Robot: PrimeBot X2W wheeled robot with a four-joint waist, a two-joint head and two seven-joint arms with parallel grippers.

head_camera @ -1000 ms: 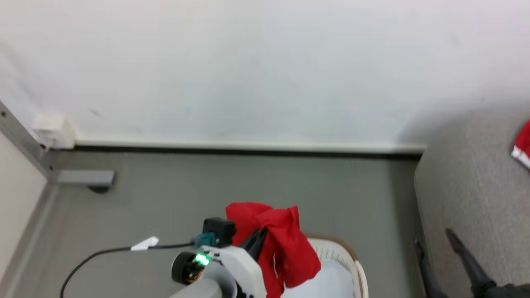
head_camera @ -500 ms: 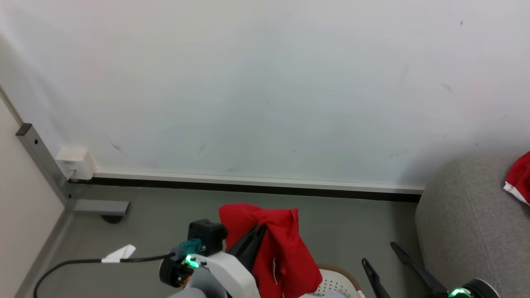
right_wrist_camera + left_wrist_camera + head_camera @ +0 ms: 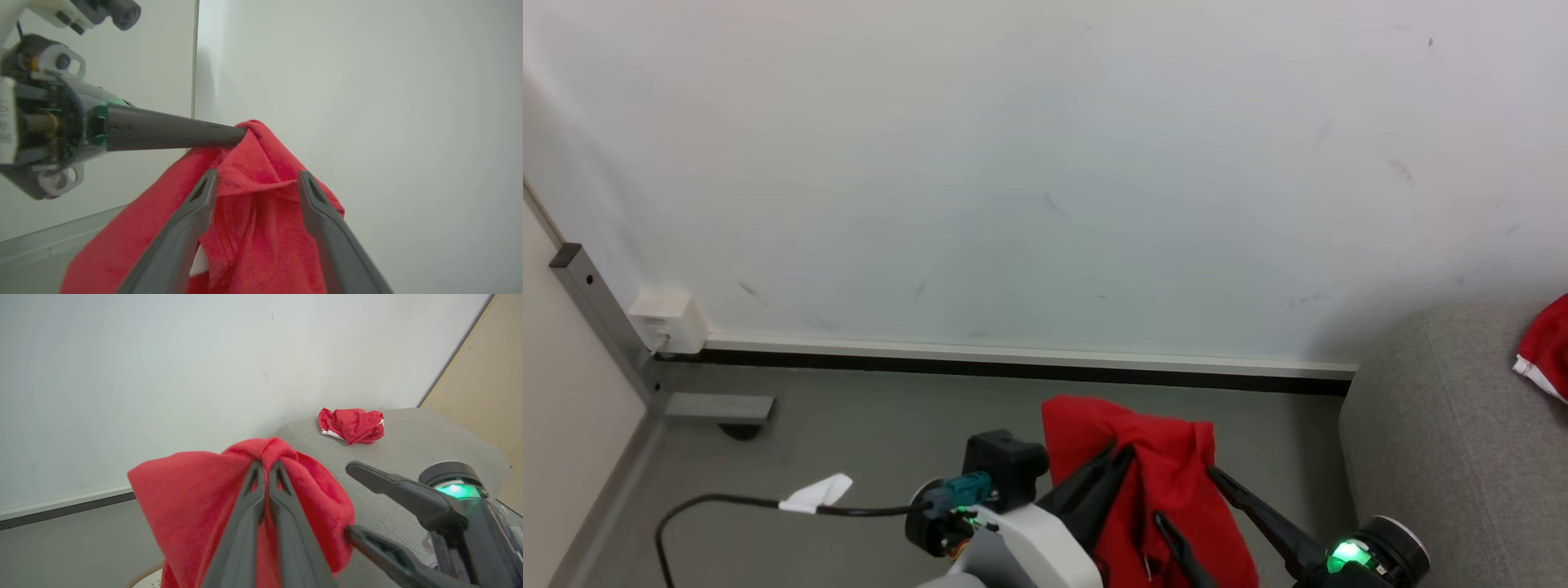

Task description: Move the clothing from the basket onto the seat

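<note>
Fabric, a bright red soft garment [image 3: 1168,457], hangs in the head view from the left pincer [image 3: 1125,452], whose long dark fingers [image 3: 1086,490] are clamped together on its top fold. The right pincer [image 3: 1187,494] is spread apart at the cloth's right edge.

In the left wrist view, a second crumpled red garment [image 3: 351,424] lies on the large light grey upholstered seat [image 3: 408,445], well apart from the hanging one.

In the right wrist view, the hanging cloth shows between the spread fingers.
</note>
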